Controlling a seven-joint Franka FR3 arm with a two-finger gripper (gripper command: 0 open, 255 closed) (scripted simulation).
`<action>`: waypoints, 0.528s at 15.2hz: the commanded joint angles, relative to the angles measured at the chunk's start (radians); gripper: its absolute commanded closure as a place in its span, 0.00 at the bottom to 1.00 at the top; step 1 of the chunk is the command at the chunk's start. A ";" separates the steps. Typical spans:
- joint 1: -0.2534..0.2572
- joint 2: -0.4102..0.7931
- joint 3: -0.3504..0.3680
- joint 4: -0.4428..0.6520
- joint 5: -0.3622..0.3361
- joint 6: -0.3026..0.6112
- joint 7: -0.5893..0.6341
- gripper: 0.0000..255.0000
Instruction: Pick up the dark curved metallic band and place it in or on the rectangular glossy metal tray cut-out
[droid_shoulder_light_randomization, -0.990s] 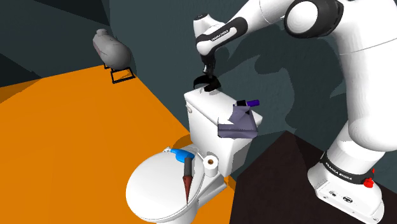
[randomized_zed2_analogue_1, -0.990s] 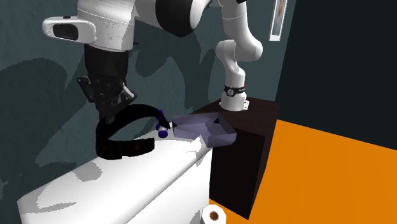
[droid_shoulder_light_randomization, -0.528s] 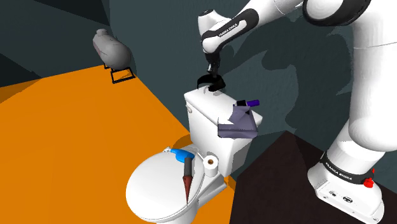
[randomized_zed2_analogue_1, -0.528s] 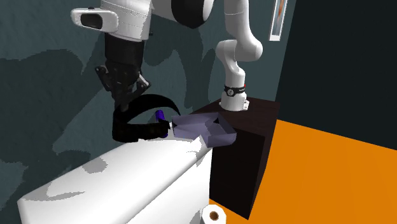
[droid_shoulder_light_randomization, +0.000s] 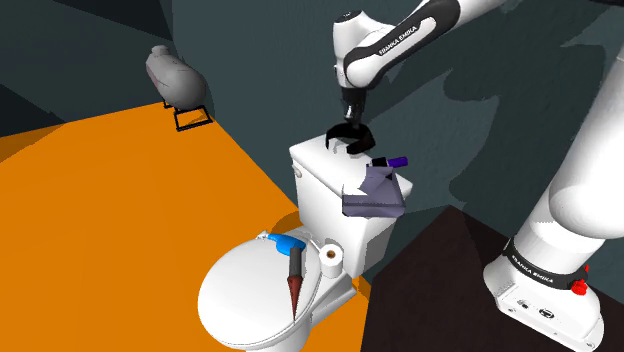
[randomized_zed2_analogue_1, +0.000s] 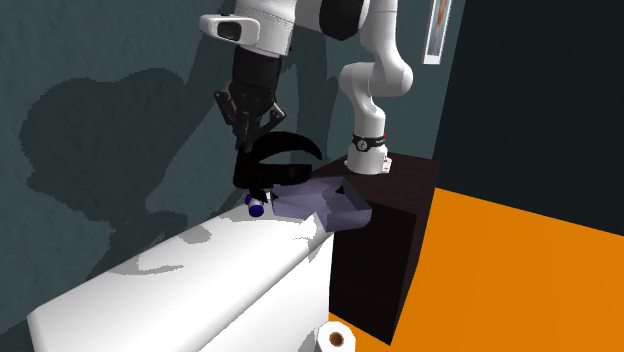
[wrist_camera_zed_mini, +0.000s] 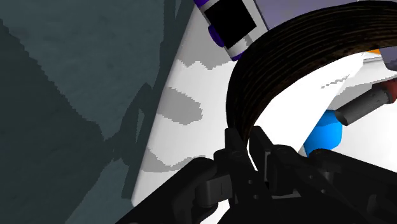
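— What is changing?
— The arm (droid_shoulder_light_randomization: 400, 40) is swinging along the white toilet tank (droid_shoulder_light_randomization: 320, 190) and carrying its load towards the tray (droid_shoulder_light_randomization: 372, 207), which is now lying just below and ahead of the gripper (randomized_zed2_analogue_1: 252, 140).
— And the band?
— The dark curved band (randomized_zed2_analogue_1: 290, 146) is hanging clamped between the closed fingers, clear of the tank. Lowering and release are probably coming next.

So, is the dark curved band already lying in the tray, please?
No, the hand holds the band raised above the white tank, not in the tray.
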 joint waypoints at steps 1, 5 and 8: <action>0.005 -0.069 0.004 -0.086 -0.005 0.014 0.017 1.00; 0.013 -0.224 0.012 -0.254 -0.007 0.022 0.037 1.00; 0.019 -0.314 0.018 -0.357 -0.008 0.031 0.052 1.00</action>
